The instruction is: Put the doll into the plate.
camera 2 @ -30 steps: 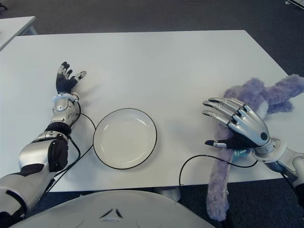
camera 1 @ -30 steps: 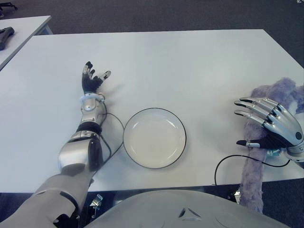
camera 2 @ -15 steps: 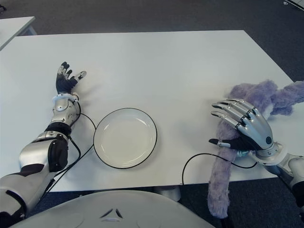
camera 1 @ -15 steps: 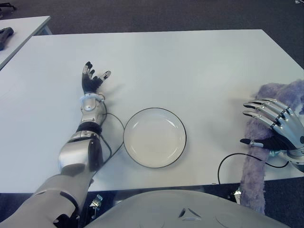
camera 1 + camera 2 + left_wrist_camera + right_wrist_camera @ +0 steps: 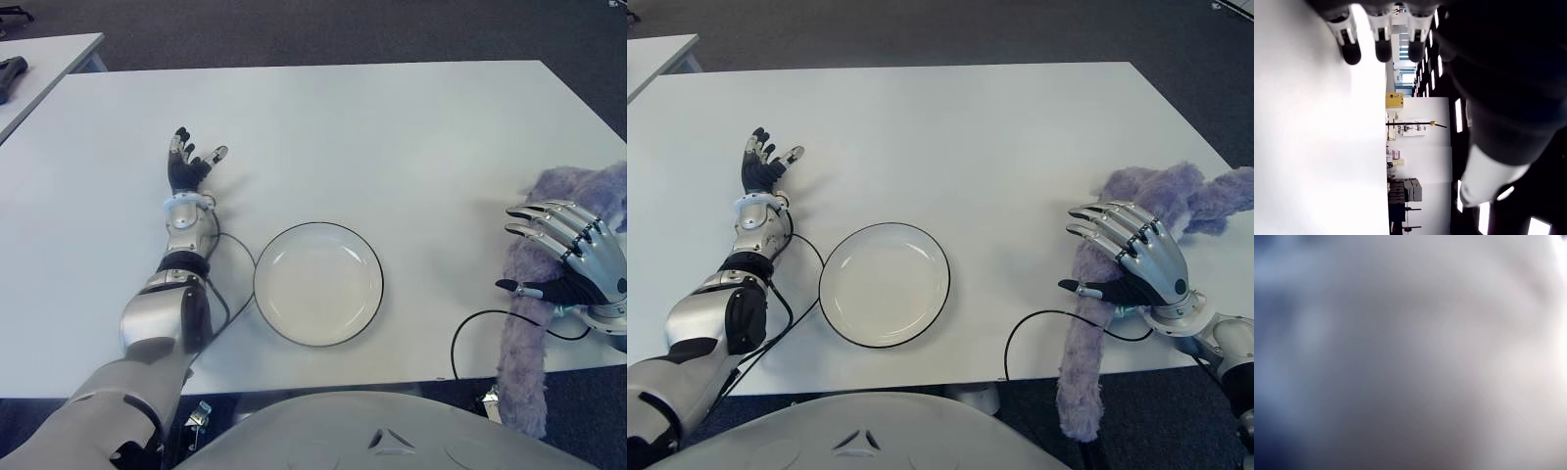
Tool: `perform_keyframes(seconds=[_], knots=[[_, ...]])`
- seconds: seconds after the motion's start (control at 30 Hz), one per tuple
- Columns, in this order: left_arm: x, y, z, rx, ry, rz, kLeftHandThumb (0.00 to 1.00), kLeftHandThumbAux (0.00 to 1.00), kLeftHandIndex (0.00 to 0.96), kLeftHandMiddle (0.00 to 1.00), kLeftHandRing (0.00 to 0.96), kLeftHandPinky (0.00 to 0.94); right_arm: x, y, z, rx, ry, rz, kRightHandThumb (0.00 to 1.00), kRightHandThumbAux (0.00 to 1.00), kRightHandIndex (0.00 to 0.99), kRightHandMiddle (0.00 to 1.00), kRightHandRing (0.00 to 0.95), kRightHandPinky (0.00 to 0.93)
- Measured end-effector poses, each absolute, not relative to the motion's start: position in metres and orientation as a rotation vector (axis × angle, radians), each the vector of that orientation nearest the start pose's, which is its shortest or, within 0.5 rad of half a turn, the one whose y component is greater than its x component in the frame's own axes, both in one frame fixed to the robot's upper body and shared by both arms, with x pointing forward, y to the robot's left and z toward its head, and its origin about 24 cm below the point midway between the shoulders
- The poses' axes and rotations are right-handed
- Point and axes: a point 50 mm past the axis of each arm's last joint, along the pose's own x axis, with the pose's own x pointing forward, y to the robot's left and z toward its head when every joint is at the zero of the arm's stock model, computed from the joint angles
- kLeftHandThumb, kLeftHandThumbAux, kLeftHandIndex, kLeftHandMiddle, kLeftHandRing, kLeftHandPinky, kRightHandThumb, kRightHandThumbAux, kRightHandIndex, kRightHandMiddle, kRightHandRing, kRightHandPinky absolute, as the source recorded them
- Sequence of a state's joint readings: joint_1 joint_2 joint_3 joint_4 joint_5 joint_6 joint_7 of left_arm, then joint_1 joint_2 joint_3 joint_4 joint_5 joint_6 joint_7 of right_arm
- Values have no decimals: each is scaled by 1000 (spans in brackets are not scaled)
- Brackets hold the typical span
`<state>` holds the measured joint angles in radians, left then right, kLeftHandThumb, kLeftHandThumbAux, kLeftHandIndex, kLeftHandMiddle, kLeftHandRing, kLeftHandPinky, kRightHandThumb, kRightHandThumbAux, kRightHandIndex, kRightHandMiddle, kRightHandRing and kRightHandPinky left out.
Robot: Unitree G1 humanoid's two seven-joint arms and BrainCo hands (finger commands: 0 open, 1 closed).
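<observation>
Purple plush doll point(image 5: 1095, 323) at lower right lies under my right hand point(image 5: 1132, 259), fingers spread, already grasping, readying transfer to the plate point(image 5: 885, 284).

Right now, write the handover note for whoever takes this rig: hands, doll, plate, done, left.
Left robot hand: open, idle, showing left of the round white black-rimmed plate, holding nothing.
Right robot hand: fingers extended over the fuzzy purple plush doll, holding it.
Doll: at the white table's right front edge, one limb hanging off.
Plate: empty, near the front centre.
Done: nothing placed.
Left: carry the doll to the plate, release.
</observation>
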<state>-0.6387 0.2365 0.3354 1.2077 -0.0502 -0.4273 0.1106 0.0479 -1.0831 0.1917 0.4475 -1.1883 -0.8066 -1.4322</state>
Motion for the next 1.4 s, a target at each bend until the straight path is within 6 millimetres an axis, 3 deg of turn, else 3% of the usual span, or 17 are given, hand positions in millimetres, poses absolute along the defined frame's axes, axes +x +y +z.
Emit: perform_keyframes(seconds=[0.77, 1.23, 1.4], knots=[[332, 249, 15, -38, 116, 382, 0, 863, 14, 18, 0, 41, 195, -297, 86, -1403, -1061, 167, 185, 412, 273, 264, 248, 247], [331, 251, 15, -60, 114, 400, 0, 868, 10, 19, 2, 44, 218, -260, 99, -1416, -1077, 257, 192, 438, 221, 244, 211, 196], [331, 253, 15, -57, 113, 402, 0, 861, 10, 14, 0, 41, 226, -244, 100, -1391, -1110, 270, 184, 433, 201, 239, 218, 229]])
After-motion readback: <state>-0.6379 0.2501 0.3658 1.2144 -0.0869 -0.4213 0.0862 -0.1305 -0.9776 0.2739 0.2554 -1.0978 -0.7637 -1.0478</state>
